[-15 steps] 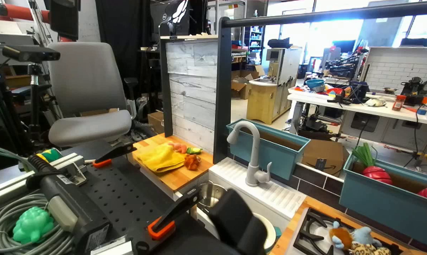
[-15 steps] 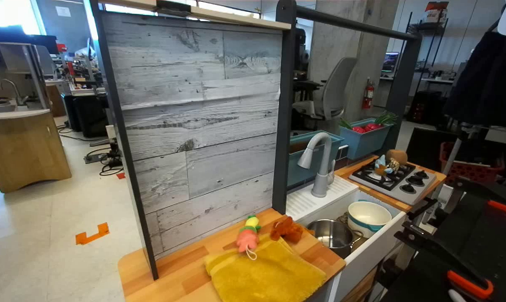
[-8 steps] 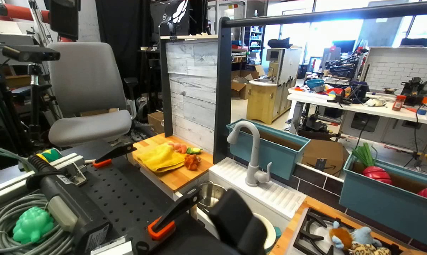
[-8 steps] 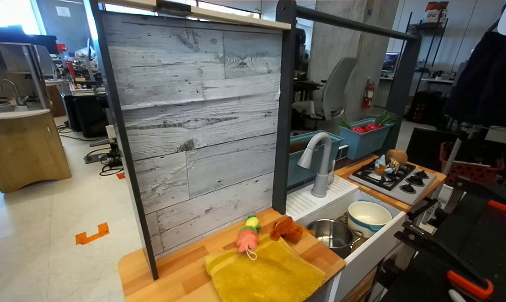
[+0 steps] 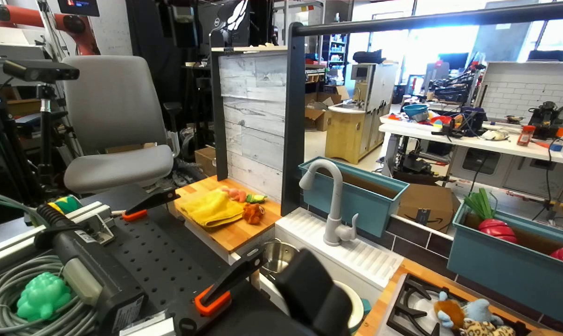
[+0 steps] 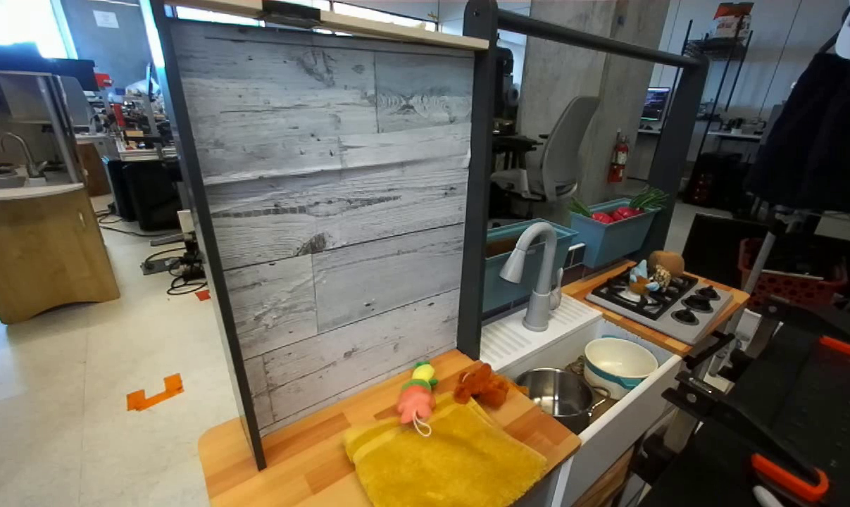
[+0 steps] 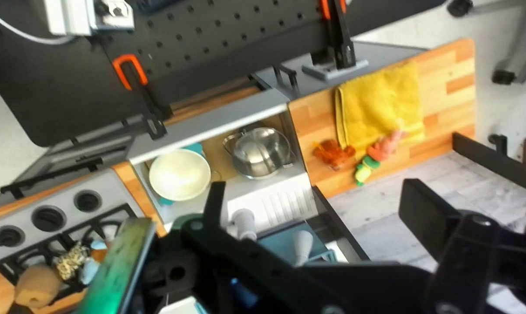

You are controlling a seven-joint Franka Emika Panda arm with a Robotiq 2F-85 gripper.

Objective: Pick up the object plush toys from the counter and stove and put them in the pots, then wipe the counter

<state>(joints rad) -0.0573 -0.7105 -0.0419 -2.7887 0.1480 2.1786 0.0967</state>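
Observation:
In the wrist view my gripper is open and empty, high above the play kitchen. A rust-orange plush and a pink plush with yellow-green parts lie on the wooden counter. The pink one touches the folded yellow towel. A steel pot and a cream pot stand in the sink. On the stove sit an orange-and-blue plush, a spotted plush and a brown rounded object. The gripper is apart from all of them.
A grey faucet rises behind the sink. Teal planters hang behind it, with a dark rail above. A wood-print panel stands behind the counter. Clamps with orange pads sit on the black table's edge.
In an exterior view a dark part, apparently of my arm or gripper, has moved right along the top edge. The toys, towel and pots have not moved.

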